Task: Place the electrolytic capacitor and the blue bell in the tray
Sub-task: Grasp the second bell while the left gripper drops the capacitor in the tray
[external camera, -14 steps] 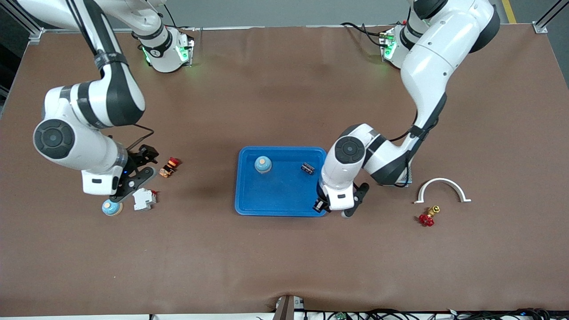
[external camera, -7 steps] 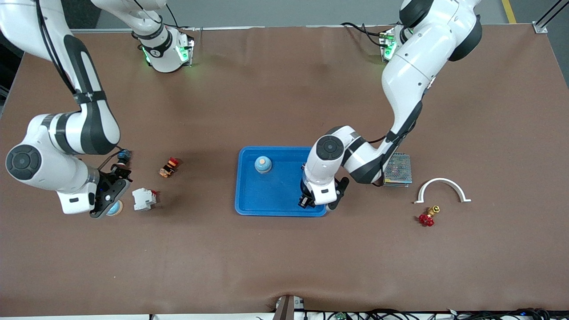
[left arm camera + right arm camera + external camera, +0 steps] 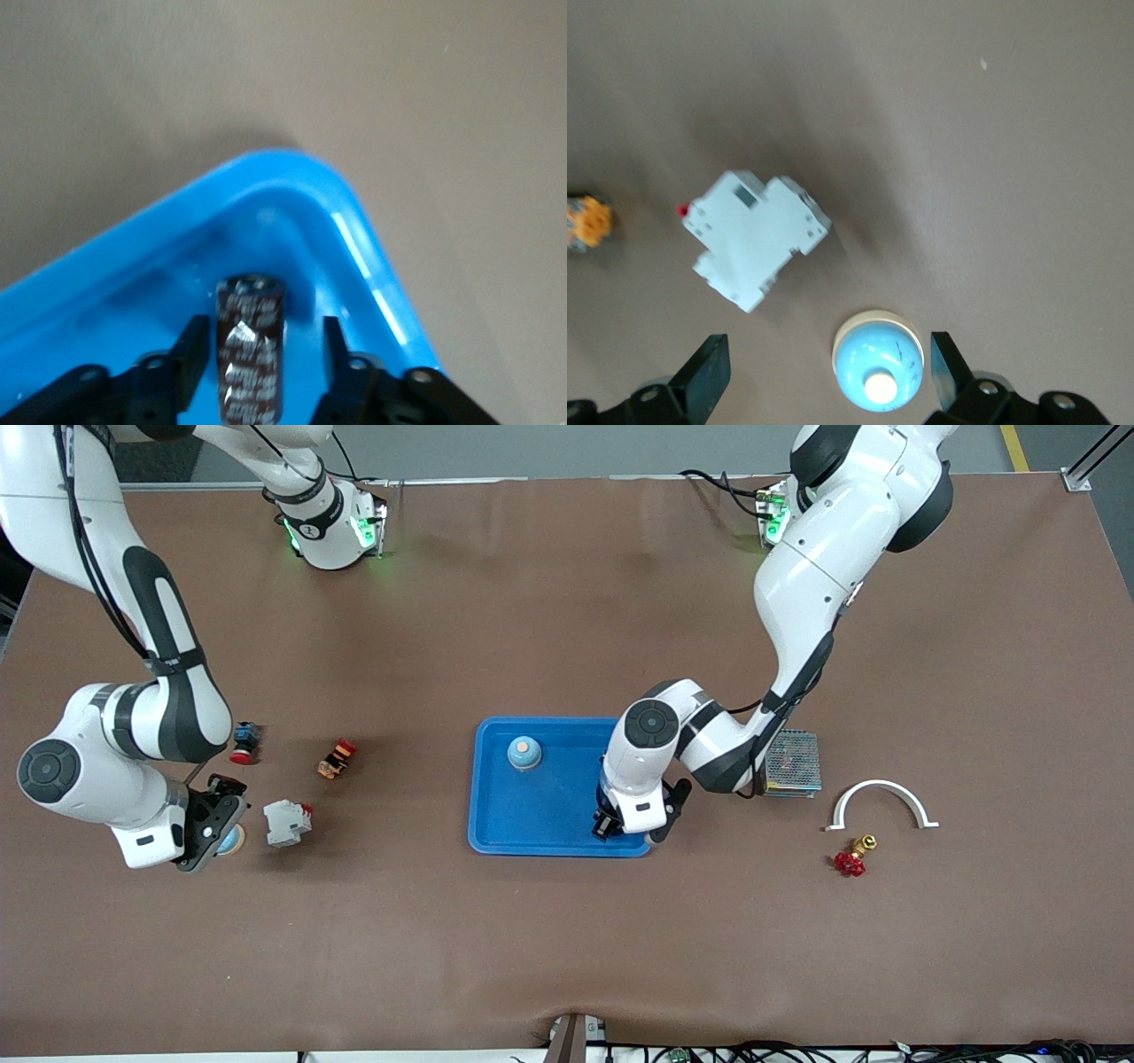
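The tray [image 3: 549, 824] is being shown at the middle of the table, lying flat on the brown cloth. One blue bell [image 3: 524, 753] is being held upright inside it, in the part of the tray farther from the front camera and toward the right arm's end. An electrolytic capacitor [image 3: 252, 345], dark with pale printing, is being seen in the left wrist view in a rounded corner of the tray, just beside the raised rim; in the front view it is being hidden by the left arm's wrist.

The left gripper [image 3: 264, 367] is being positioned low over that corner, with its fingers [image 3: 193, 354] parted and the capacitor lying between them; narrow gaps are being shown on both sides of the capacitor, so no grip is being made.

A second blue bell [image 3: 878, 359] is being shown on the table toward the right arm's end, well apart from the tray. The right gripper [image 3: 828, 372] is being held over it with its fingers spread wide on either side, not touching it.

A white circuit breaker [image 3: 287, 821] is being shown just beside that bell. A red push button [image 3: 244, 742] and an orange-and-red switch [image 3: 337, 758] are lying farther from the front camera.
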Motion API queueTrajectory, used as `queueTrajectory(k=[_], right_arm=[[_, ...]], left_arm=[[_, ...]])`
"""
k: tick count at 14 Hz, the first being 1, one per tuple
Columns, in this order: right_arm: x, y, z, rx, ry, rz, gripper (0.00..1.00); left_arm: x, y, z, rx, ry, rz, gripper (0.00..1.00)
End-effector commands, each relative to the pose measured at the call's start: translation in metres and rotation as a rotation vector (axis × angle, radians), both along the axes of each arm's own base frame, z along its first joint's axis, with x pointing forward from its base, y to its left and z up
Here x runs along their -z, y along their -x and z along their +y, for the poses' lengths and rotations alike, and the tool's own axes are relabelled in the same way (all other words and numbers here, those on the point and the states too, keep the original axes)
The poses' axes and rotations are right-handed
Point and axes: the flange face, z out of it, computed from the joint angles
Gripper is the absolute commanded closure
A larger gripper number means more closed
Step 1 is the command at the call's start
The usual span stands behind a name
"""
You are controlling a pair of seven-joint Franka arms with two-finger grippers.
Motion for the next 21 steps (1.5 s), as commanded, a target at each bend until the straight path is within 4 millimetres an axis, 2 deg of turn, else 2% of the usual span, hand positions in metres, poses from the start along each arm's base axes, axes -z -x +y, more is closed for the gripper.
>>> queueTrajectory(k=[1, 4, 6, 7, 11, 13, 16, 18, 19, 21], right_arm=[[0.008, -0.001, -0.01, -0.023, -0.007, -0.001, 0.0], [0.024, -0.002, -0.021, -0.051, -0.008, -0.022, 0.0], [0.037, 0.0, -0.034, -0.068, -0.01, -0.024, 0.0], [0.038, 0.001, -0.036, -0.067, -0.01, -0.021, 0.0], [0.051, 0.011, -0.042, -0.061, -0.015, -0.006, 0.0], [0.059, 0.018, -0.047, -0.057, -0.016, -0.014, 0.0], [0.069, 0.025, -0.047, -0.053, -0.016, -0.031, 0.0], [0.071, 0.026, -0.049, -0.053, -0.016, -0.031, 0.0], [0.073, 0.026, -0.049, -0.054, -0.017, -0.036, 0.0], [0.078, 0.026, -0.049, -0.053, -0.018, -0.036, 0.0]], left_arm=[[-0.031, -0.01, 0.011, 0.02, -0.04, -0.008, 0.0], [-0.084, -0.021, 0.039, 0.25, -0.162, 0.002, 0.0], [-0.125, -0.035, 0.071, 0.328, -0.2, -0.002, 0.0], [-0.154, -0.045, 0.093, 0.359, -0.215, -0.031, 0.0], [-0.229, -0.062, 0.177, 0.51, -0.295, -0.011, 0.0], [-0.268, -0.064, 0.217, 0.578, -0.295, -0.004, 0.0], [-0.306, -0.064, 0.278, 0.721, -0.304, 0.008, 0.0], [-0.328, -0.058, 0.304, 0.737, -0.328, 0.028, 0.0], [-0.337, -0.059, 0.329, 0.747, -0.327, 0.023, 0.0], [-0.359, -0.054, 0.354, 0.791, -0.284, -0.005, 0.0]])
